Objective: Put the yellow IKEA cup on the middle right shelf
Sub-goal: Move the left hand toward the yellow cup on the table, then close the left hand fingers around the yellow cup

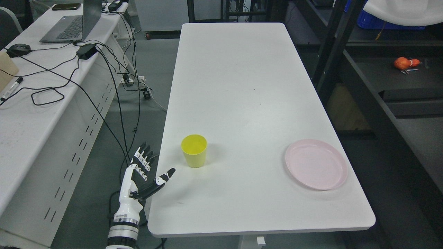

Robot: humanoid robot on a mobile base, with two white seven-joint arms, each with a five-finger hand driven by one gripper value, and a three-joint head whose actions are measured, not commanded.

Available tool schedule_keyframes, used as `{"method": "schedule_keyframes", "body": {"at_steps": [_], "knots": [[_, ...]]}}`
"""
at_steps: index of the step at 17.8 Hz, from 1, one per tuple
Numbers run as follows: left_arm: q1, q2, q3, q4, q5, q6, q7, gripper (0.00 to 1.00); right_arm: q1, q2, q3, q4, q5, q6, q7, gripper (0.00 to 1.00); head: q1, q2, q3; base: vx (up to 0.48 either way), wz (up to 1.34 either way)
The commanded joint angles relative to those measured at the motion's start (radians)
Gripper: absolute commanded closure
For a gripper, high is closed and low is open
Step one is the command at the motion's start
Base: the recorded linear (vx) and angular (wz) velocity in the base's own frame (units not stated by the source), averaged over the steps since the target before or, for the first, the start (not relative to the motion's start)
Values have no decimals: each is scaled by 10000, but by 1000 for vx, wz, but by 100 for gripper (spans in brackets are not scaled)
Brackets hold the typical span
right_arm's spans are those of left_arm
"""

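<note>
A yellow cup (194, 150) stands upright and empty on the white table (242, 86), near its front left part. My left hand (147, 171) is at the table's left edge, a little to the left of and nearer than the cup, not touching it. Its fingers are spread and its thumb points toward the cup; it holds nothing. A dark shelf unit (398, 93) stands to the right of the table. My right arm is out of view.
A pink plate (316, 164) lies on the table's front right. An orange object (405, 63) lies on a shelf at the right. A second desk (34, 103) at left holds a laptop (72, 22), a mouse and cables that hang into the gap.
</note>
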Motion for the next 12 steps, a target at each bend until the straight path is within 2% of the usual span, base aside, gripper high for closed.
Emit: {"method": "schedule_keyframes", "body": {"at_steps": [1,7,12], "knots": [[-1144,174,67,1774,410,114,-171,2,138,-175,168,0,-246,8,-8,1,0,0,0,0,0],[-2310,174,-315,2680,303,145,-324,2,138,-175,168,0,-246,8,-8,1,0,0,0,0,0],[-2649,174,-976,3094,-265,160,-309,2,138,-175,168,0,-246,8,-8,1,0,0,0,0,0]]}}
